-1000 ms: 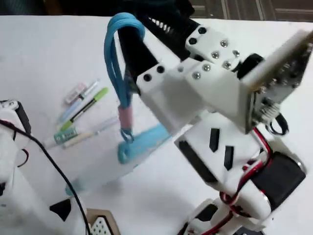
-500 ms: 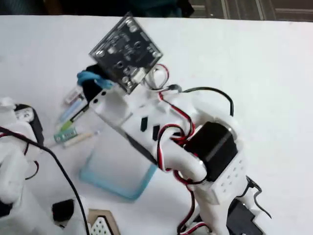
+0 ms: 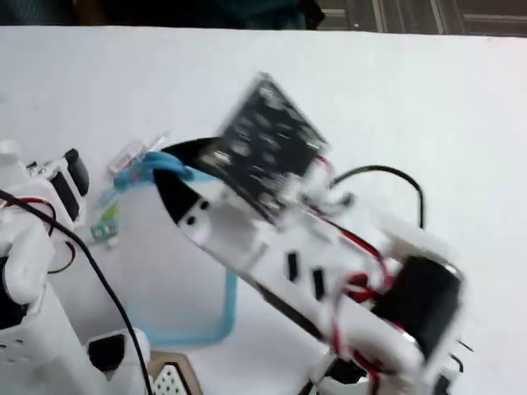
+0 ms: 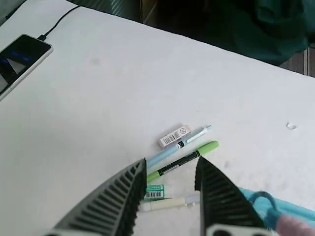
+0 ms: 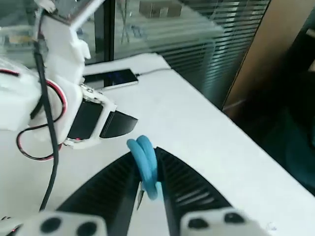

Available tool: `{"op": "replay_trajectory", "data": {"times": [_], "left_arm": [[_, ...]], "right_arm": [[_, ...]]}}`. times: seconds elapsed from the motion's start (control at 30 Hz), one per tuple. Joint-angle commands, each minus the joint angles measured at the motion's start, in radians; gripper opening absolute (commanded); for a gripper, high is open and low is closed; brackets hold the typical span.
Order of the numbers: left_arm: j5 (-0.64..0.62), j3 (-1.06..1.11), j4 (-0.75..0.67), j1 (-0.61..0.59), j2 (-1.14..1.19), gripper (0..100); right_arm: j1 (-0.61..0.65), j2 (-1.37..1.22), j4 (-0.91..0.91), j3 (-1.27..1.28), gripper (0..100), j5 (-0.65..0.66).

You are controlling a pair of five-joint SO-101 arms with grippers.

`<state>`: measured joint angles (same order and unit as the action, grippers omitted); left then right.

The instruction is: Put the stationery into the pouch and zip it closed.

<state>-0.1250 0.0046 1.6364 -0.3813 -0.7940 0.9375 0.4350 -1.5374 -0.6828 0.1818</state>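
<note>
Pouch loop [image 5: 145,169] in R gripper [image 5: 146,156], pens [image 4: 183,156] near

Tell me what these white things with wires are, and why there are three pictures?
They are two robot arms at a white table. One picture looks down from above. The other two come from little cameras on each arm's wrist. The left hand is open, and the stationery lies just in front of it: a green highlighter, a blue pen and an eraser. The right hand is pinching the blue loop of a see-through pouch. The pens are meant to go inside that pouch. A phone lies on the table too.
</note>
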Motion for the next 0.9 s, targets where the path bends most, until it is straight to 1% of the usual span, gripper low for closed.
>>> {"op": "replay_trajectory", "data": {"times": [0.0,0.07,0.13,0.17,0.23,0.3,0.47,0.67,0.77,0.87], "left_arm": [[-0.023,-0.002,0.020,0.012,-0.010,19],[-0.066,0.012,0.034,0.012,-0.008,23],[-0.163,0.074,0.035,0.013,-0.008,30],[-0.186,0.098,0.028,0.013,-0.008,32],[-0.189,0.110,0.012,0.025,0.004,32],[-0.189,0.078,0.020,0.088,0.045,31],[-0.193,-0.124,0.087,0.226,0.202,31],[-0.193,-0.334,0.146,0.289,0.440,31],[-0.193,-0.387,0.149,0.311,0.513,31],[-0.189,-0.387,0.150,0.354,0.519,31]], "right_arm": [[0.005,0.056,-0.004,0.000,1.8,0.009],[0.005,0.071,-0.005,0.000,1.8,0.009],[0.005,0.079,-0.007,0.002,1.8,0.009],[0.005,0.081,-0.008,0.002,1.8,0.008],[0.007,0.081,-0.024,0.002,1.8,0.006],[0.007,0.081,-0.035,0.002,1.8,0.008],[0.008,0.081,-0.042,0.002,1.8,0.008],[0.010,0.081,-0.042,0.002,1.8,0.008],[0.010,0.081,-0.042,0.002,1.8,0.008],[0.008,0.081,-0.042,0.002,1.8,0.008]]}}
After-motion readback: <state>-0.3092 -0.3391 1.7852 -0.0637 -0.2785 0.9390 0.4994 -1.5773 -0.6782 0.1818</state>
